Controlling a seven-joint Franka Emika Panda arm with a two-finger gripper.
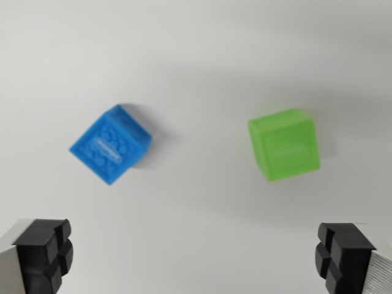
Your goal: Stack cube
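From above the white table (196, 49), the blue cube (111, 144) sits turned on the surface so one corner points down toward the bottom of the wrist view, its raised pattern on the top face a little blurred. Well apart from the blue cube, off toward the wrist view's right and at about the same height in the picture, rests the green cube (284, 144), only slightly rotated, its top face also soft with blur. Neither cube touches the other; bare table lies between them. Below the blue cube, at the bottom edge, the gripper (199, 257) hangs with its two black fingers (44, 254) spread wide, one in each lower corner, with nothing between them and both cubes lying clear of the pads
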